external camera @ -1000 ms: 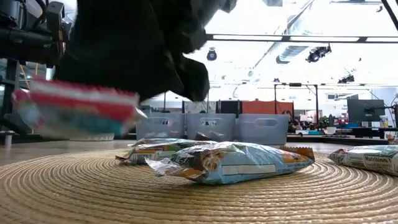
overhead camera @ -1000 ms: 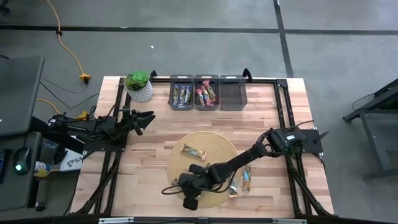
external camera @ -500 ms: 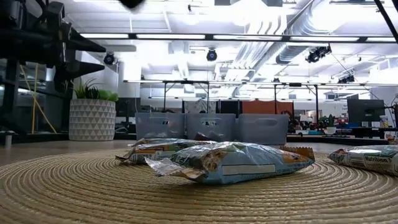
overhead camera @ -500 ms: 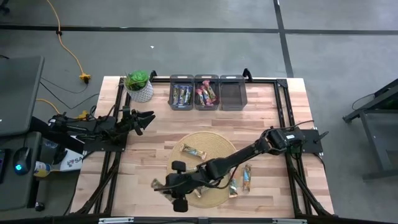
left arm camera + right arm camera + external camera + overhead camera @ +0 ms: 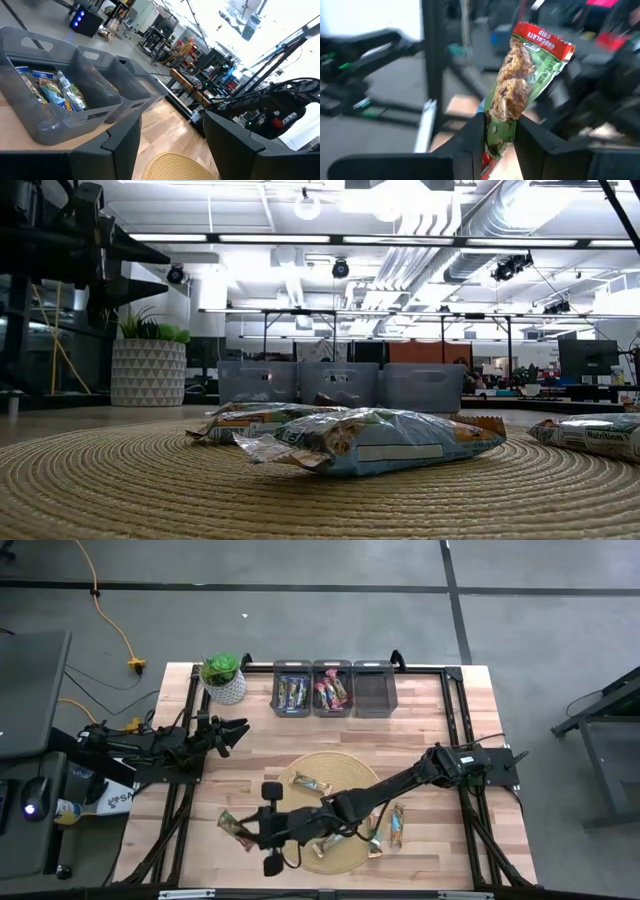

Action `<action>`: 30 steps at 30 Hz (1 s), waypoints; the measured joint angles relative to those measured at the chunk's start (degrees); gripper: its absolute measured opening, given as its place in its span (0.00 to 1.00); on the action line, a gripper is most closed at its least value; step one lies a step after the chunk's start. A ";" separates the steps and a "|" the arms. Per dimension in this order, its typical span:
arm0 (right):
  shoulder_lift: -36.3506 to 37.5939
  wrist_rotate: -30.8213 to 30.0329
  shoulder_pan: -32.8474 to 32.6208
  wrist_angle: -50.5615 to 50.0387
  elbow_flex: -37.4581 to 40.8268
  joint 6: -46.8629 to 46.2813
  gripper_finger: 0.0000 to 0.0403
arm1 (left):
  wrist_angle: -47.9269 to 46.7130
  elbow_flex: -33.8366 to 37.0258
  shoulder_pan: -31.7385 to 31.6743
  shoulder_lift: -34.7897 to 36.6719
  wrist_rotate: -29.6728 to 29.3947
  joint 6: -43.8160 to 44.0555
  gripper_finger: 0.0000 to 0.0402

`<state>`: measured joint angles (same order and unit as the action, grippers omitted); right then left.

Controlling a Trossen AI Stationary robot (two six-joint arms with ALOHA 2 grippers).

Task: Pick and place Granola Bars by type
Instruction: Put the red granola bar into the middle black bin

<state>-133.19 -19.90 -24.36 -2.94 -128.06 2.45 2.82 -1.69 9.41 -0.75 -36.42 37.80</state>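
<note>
Right pincer (image 5: pixel 495 137) is clenched on a green chocolate-chip granola bar (image 5: pixel 522 90), pinching it near one end so the rest sticks out past the fingers; in the high view the bar (image 5: pixel 236 830) hangs over bare bench left of the straw mat (image 5: pixel 345 772). Such a bar looks light, with a slick crinkly wrapper over a firm core, so I judge a grip across the middle would be steadier than one at the end. At least four more bars lie on or beside the mat; the bins (image 5: pixel 332 687) sit at the far edge. Left pincer (image 5: pixel 228 730) waits released by the plant. A second ago the right pincer was low over the mat's near edge; it has since swung left, clear of the mat.
</note>
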 joint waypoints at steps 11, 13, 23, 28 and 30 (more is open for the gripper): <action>0.58 -12.09 1.84 12.63 -6.69 16.73 0.21 | 0.00 0.00 0.00 0.00 -0.01 0.00 0.53; 1.49 -15.26 2.36 15.00 -5.87 19.03 0.21 | -0.01 0.00 0.00 0.00 0.00 0.00 0.53; 4.53 -30.34 7.55 16.17 -5.80 26.43 0.21 | -0.01 0.00 0.00 -0.01 -0.02 0.00 0.53; 5.95 -37.42 11.77 14.41 -5.80 26.78 0.21 | -0.12 0.00 0.00 0.00 -0.04 0.00 0.53; 6.34 -38.49 13.95 12.36 -5.80 26.26 0.21 | -0.19 0.00 0.00 0.00 -0.01 0.00 0.53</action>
<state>-126.84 -58.39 -10.41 9.42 -133.86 28.71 2.63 -1.69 9.40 -0.75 -36.43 37.80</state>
